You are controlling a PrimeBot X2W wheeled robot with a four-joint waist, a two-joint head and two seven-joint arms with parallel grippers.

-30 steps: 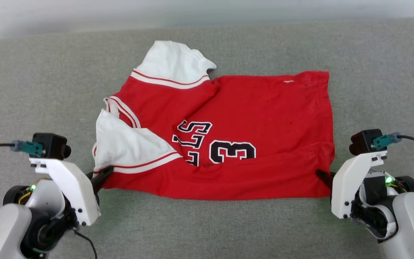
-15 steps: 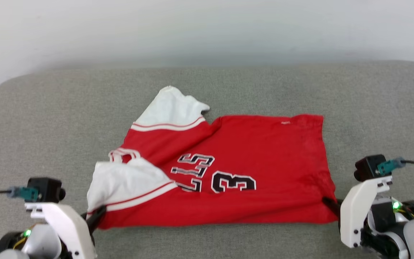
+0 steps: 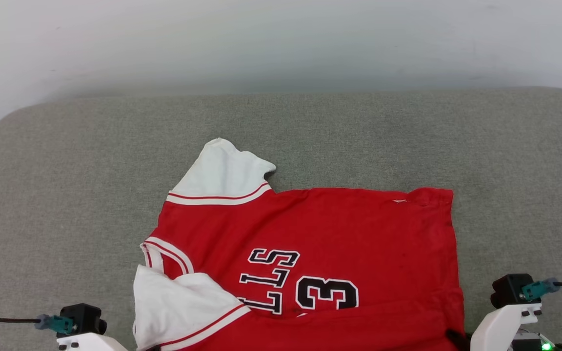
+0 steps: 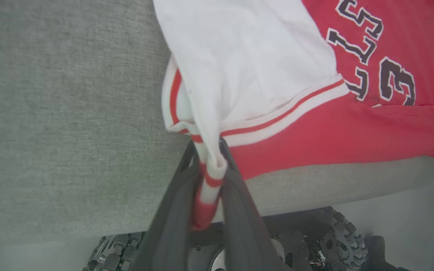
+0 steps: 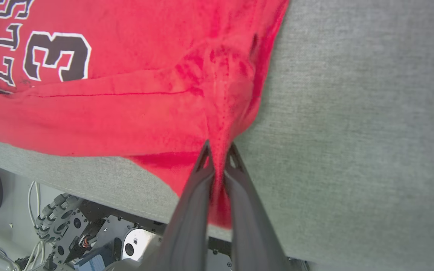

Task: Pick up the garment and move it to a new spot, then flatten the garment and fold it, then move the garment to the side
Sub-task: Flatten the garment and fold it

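Garment (image 3: 339, 243) lies on the grey cushion (image 3: 66, 170), mostly in its front half and roughly mid-width. The back strip of the cushion is bare.

Left gripper (image 4: 207, 146) is at the cushion's front edge, fingers clamped on a bunched strip of red-white trim by the near white sleeve. The pinched cloth hangs down between the fingers, past the cushion's front edge. Right gripper (image 5: 219, 147) is also at the front edge, further toward the cushion's right side. Its fingers are pressed together on a gathered tuck of plain red cloth at the near hem corner. A bit of red also sticks out toward the front edge there. Both grippers hold the garment's near long edge, one at each end, and the cloth between them runs along the cushion's front edge.

Long axis runs side to side across the cushion. The striped collar end points to the cushion's left and the straight hem to its right. The printed side is up, with black letters and a 3 showing. The far sleeve sticks out toward the cushion's back. The near sleeve is folded over the chest by the front edge. The body is mostly flat, with creases near both pinch points.

Wheeled base (image 4: 343, 235) shows below the cushion's front edge.
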